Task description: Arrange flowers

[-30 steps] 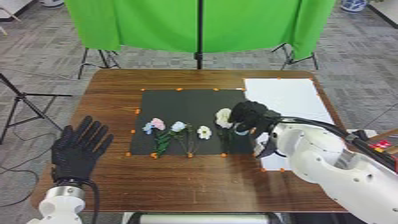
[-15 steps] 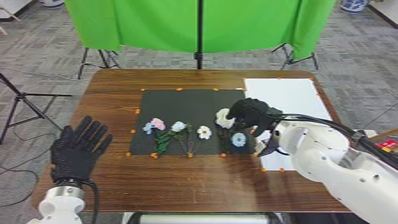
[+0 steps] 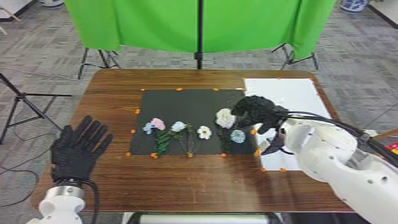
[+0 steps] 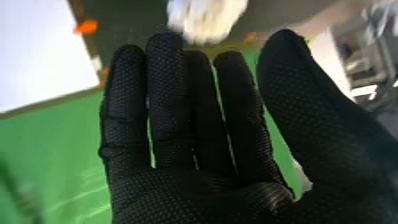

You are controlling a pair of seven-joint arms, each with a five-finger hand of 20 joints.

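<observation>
In the head view, my right hand is over the right edge of the black mat, beside a large white flower. A light blue flower lies just below it on the mat. Farther left lie a smaller white flower, a pale blue one, a pink one and a blue one, with green stems. My left hand is held open at the table's left. In the right wrist view, my right hand has straight fingers and holds nothing; a blurred white flower is beyond the fingertips.
A white sheet lies right of the mat, partly under my right arm. Orange markers edge the mat and sheet. The brown table extends in front of them. A green cloth hangs on a stand behind the table.
My right hand has drawn slightly right and away from the white flower, uncovering the light blue flower that it partly hid. The left hand has stayed still.
</observation>
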